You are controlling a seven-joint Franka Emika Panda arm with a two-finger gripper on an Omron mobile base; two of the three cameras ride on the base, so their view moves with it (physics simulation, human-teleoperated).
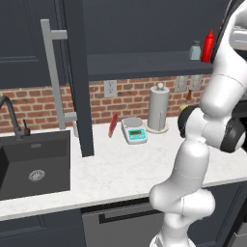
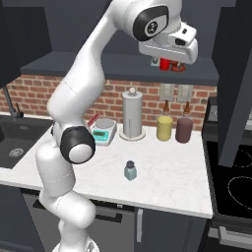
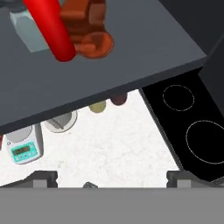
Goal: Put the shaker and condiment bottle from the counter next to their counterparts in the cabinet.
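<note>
Condiment bottle [image 3: 87,30] is seen in hand view standing on cabinet shelf [image 3: 131,52], touching red squeeze bottle [image 3: 50,28]; a pale shaker counterpart [image 3: 26,26] sits just beyond the red one. In left base view the red bottle [image 1: 209,46] and shelf shaker [image 1: 195,50] are seen side by side at the shelf's far right end.

Second shaker [image 2: 130,171] is left upright on the counter [image 2: 167,172] — in the open, well apart from yellow canister [image 2: 164,128] and maroon canister [image 2: 183,130] by the brick wall. Paper towel roll [image 2: 132,114] and small scale [image 2: 103,131] are set further left.

Gripper [image 2: 170,63] is held at shelf level, nr the bottles. Fingertips [image 3: 43,178] are seen wide apart, nothing between them — released.

Cabinet door [image 1: 77,72] w/ grey bar handle [image 1: 53,72] stands open, left of arm.
</note>
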